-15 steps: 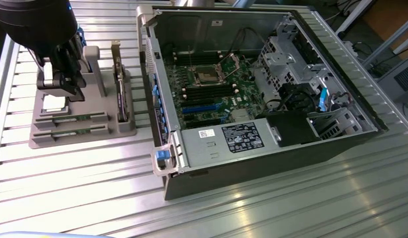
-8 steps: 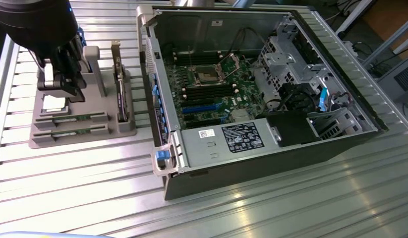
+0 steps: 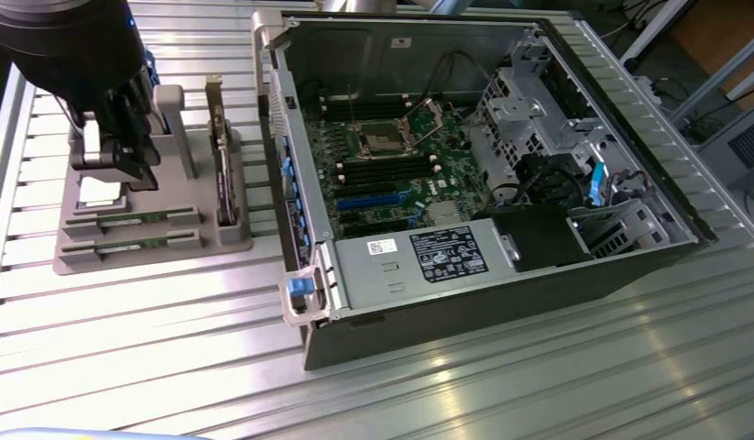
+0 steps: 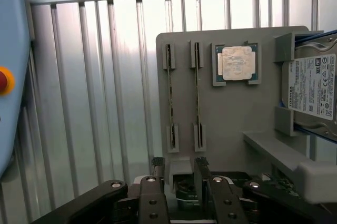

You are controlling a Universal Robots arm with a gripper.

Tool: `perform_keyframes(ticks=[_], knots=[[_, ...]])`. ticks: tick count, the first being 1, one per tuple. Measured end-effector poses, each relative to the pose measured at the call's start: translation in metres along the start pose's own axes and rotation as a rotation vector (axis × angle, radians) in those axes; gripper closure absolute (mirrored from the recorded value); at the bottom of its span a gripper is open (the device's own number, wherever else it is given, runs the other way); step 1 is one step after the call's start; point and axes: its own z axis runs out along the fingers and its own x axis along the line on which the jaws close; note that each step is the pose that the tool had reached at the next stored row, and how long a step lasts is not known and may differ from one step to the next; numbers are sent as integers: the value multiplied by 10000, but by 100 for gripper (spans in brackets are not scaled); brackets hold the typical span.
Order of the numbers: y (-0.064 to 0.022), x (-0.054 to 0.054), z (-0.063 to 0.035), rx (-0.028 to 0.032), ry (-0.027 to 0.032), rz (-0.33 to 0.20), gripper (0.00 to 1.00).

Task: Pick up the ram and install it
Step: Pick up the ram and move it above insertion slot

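- Claw [image 3: 114, 170] [image 4: 179, 174] hangs over grey holder [image 3: 157, 252] [image 4: 231, 113], fingers spread, nothing between them.
- Holder sits on tabletop [image 3: 169, 348] [image 4: 95, 103], by its edge on the exterior view's left.
- One ram stick [image 4: 169, 97] and other ram stick [image 4: 197, 97] stand on edge in the holder's slots, side by side, apart from the claw; neither is picked.
- Processor chip [image 4: 236, 62] lies flat in its own pocket just beside the sticks.
- Expansion card [image 3: 224, 179] [image 4: 313, 89] stands upright in the holder, on the side toward the computer case [image 3: 377, 55].
- Case lies open mid-tabletop, motherboard [image 3: 401, 165] exposed.
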Motion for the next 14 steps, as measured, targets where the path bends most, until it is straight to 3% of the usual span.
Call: perform_keyframes(ticks=[14], knots=[[2, 0, 40, 0, 1, 1, 64]])
